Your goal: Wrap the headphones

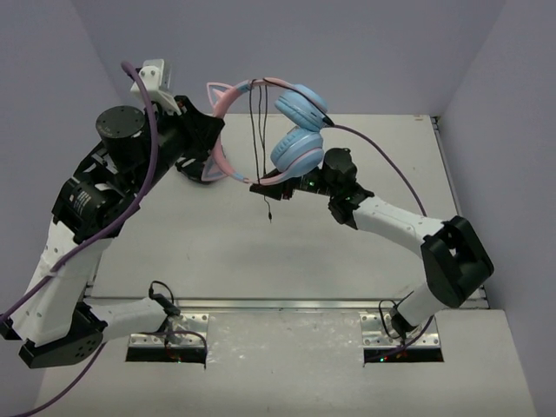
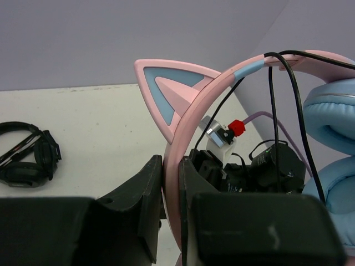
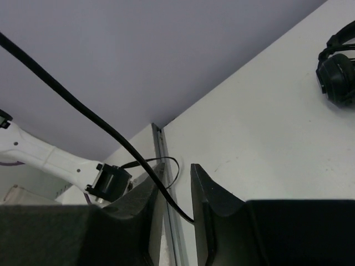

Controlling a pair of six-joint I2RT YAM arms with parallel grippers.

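Left pincer (image 2: 171, 173): closed hard on the pink headband (image 2: 191, 111), just below the cat ear (image 2: 169, 91). It holds the headphones (image 1: 298, 149) up off the desk (image 1: 217, 252).

Band's long axis: arcs from that grip away and to the right, ending at the two blue earcups (image 1: 301, 104), which sit close above the right arm.

Cable (image 1: 258, 130): draped across the band near its top and hanging straight down. The strands cross the band's line, and the loose end dangles below.

Right pincer (image 3: 176, 185): directly under the earcups, so nearer the cable. Jaws only narrowly apart, with the cable running down between them. Cannot tell if it is actually pinched.

Judgement: the next turn falls to the right arm, carrying the cable around the band while the left holds firm.
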